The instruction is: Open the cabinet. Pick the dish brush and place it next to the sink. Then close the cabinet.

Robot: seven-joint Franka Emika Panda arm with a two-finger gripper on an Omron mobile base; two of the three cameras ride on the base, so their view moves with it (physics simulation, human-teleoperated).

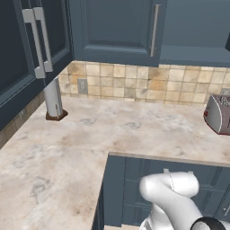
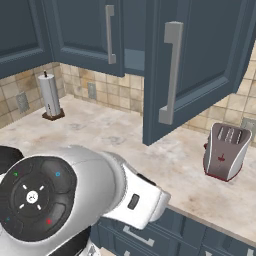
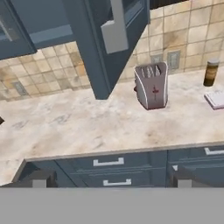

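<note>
- My gripper hangs out over the near edge of the counter, and my two fingertips stand wide apart with nothing between them.
- Past my fingertips I look down on the low drawer fronts under the marbled countertop.
- The cabinet has one door swung out toward me over the counter; its long silver bar handle runs down the door's near edge.
- In my hand view that open door hangs just left of the toaster, its lower corner above the counter.
- The neighbouring door to the left is flat and closed, with its own bar handle.
- I cannot make out the dish brush; the inside of the open cabinet is partly hidden from me by the door.
- The toaster stands on the counter by the tiled backsplash, right of the open door.
- Farther right sit a brown bottle and a flat pale thing at the edge of view.
- A paper towel roll stands upright on a dark base in the far left corner.
</note>
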